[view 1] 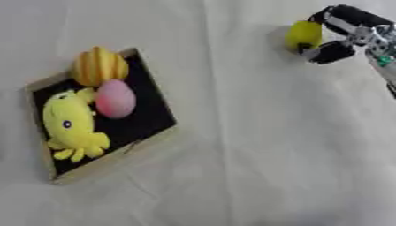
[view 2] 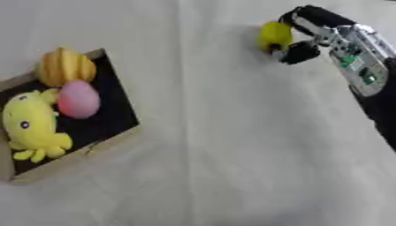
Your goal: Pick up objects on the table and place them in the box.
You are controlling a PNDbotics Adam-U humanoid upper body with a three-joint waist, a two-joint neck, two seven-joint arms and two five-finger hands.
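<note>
Yellow lemon-like fruit (view 1: pixel 303 35) sits at the far right of the white-covered table (view 1: pixel 255 145), pinched between the curled black fingers and thumb of the right hand (view 2: pixel 308 33), which comes in from the upper right corner. Whether the fruit rests on the cloth or is just lifted off it, the views do not settle. The hand's silver wrist with a green circuit board (view 2: pixel 357 62) shows best in the right eye view. Well apart, on the left side of the table, lies the shallow box (view 1: pixel 158 141) (wooden rim, black floor), turned askew. Inside it are a yellow octopus plush toy (view 1: pixel 70 126), a pink egg-shaped object (view 1: pixel 115 99) just beside the toy, and a ribbed yellow-orange toy croissant (view 1: pixel 99 66) at the box's far corner, leaning over the rim.
</note>
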